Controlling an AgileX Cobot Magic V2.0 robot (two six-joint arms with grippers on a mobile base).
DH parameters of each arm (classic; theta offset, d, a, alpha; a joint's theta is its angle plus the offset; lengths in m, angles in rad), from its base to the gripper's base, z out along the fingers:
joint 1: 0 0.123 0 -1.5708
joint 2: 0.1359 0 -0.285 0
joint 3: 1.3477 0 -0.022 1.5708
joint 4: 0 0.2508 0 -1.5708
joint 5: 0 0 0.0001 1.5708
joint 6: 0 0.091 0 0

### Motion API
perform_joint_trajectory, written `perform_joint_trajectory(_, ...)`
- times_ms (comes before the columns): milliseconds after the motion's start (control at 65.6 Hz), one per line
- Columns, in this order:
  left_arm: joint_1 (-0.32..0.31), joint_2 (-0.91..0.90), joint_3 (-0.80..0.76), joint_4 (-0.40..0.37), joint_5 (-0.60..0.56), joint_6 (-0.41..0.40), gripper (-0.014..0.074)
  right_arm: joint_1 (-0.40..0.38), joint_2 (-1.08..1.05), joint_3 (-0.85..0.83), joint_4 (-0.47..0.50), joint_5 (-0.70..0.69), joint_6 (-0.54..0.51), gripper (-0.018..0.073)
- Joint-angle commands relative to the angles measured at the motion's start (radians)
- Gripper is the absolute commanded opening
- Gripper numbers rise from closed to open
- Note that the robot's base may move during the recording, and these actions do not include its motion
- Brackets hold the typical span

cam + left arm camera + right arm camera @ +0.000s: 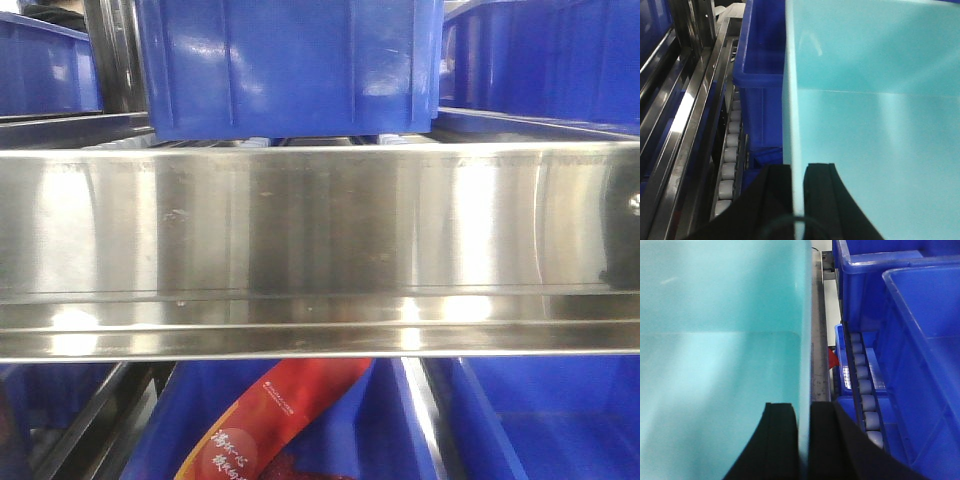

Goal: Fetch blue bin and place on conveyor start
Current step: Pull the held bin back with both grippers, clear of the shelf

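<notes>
Your left end effector (799,172) gripped one wall of the pale blue bin (875,125); your right end effector (803,410) gripped another. Bin was beside dark blue bins (920,365), apparently over roller tracks (729,150).

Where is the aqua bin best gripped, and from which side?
The aqua bin has thin upright walls: come over the rim on opposite sides, one finger inside, one outside, as the left pincer and right pincer straddle them.
</notes>
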Motion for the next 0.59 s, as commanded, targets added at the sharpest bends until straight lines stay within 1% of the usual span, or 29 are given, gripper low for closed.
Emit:
perform_joint_trajectory(0,-0.006,-0.003,-0.015,0.006,-0.049,0.008,-0.0111,0.000,-0.010,-0.013,-0.020,-0.042,-0.009,-0.0162)
perform_joint_trajectory(580,-0.006,-0.003,-0.015,0.006,-0.049,0.008,-0.0111,0.000,-0.010,-0.013,-0.020,-0.042,-0.009,-0.0162)
